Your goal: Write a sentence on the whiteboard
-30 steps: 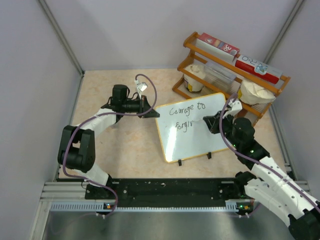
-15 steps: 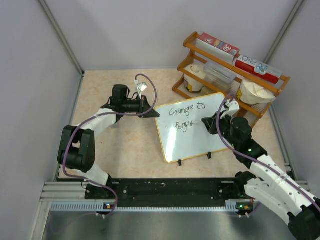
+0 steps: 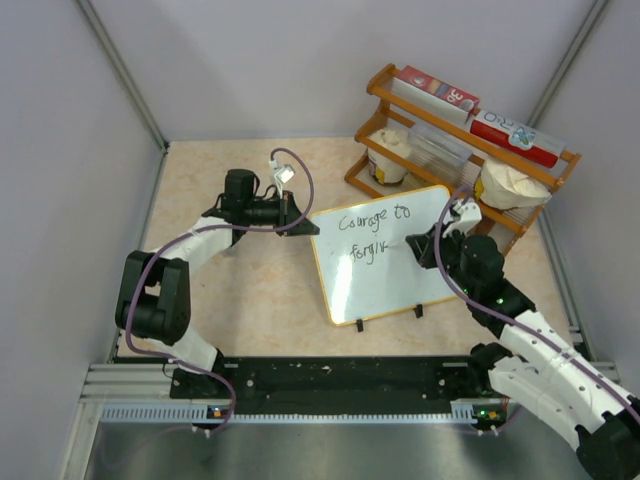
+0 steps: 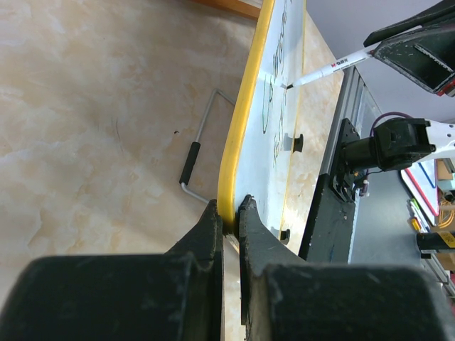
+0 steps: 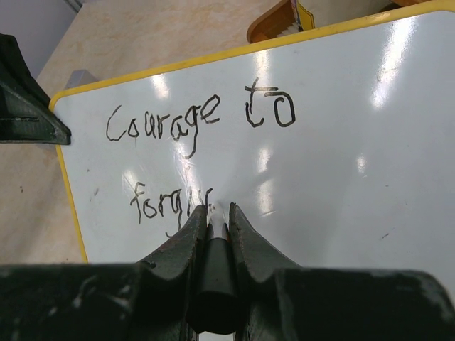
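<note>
The whiteboard (image 3: 390,262), glossy white with a yellow rim, stands tilted on two black feet in the middle. Its black sentence (image 3: 372,219) reads "Courage to" with "forgiv" under it, also in the right wrist view (image 5: 199,121). My left gripper (image 3: 300,222) is shut on the board's left rim (image 4: 234,153). My right gripper (image 3: 425,243) is shut on a marker (image 5: 213,273) whose tip touches the board at the end of "forgiv". The marker (image 4: 330,69) also shows in the left wrist view.
A wooden rack (image 3: 465,150) with boxes and tubs stands behind the board at the back right. A metal wire stand (image 4: 199,145) lies on the table behind the board. Grey walls close in both sides.
The right gripper has shifted slightly down with the marker, at the end of "forgiv". The left arm and the board have not moved.
</note>
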`<state>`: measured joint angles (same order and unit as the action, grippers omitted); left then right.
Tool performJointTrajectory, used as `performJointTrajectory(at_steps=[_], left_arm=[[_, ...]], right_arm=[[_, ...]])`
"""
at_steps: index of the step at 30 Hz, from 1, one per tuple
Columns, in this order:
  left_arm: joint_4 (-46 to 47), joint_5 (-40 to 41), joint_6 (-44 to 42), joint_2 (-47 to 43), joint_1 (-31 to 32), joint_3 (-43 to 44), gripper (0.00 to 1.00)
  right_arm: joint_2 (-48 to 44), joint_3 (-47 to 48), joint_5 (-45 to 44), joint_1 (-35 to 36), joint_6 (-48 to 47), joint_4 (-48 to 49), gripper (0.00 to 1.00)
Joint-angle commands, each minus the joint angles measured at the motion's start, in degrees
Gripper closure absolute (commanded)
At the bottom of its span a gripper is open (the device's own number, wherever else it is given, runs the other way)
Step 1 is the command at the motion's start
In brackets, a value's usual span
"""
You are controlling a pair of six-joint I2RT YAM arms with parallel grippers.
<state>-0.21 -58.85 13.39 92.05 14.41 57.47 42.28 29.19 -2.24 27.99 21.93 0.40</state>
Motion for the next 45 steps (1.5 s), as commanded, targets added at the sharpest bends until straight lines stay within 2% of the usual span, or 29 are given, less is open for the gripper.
performJointTrajectory(at_steps=[1, 9, 22, 45], left_arm=[[-3.0, 5.4, -11.2, 1.6, 3.3, -3.0, 1.0], [-2.9, 5.3, -11.2, 1.4, 3.3, -2.9, 1.0], [-2.9, 5.2, -11.2, 1.7, 3.3, -2.8, 1.0], [-2.9, 5.2, -11.1, 1.6, 3.3, -2.8, 1.0]], right_arm=[[-0.3, 0.5, -5.1, -1.2, -0.6, -2.3, 1.0], [0.0, 1.5, -6.2, -1.4, -0.4, -1.0, 1.0], [2.7, 1.8, -0.2, -1.4, -0.1, 2.1, 1.0], [-0.8, -0.8, 1.1, -1.4, 0.4, -4.0, 1.0]])
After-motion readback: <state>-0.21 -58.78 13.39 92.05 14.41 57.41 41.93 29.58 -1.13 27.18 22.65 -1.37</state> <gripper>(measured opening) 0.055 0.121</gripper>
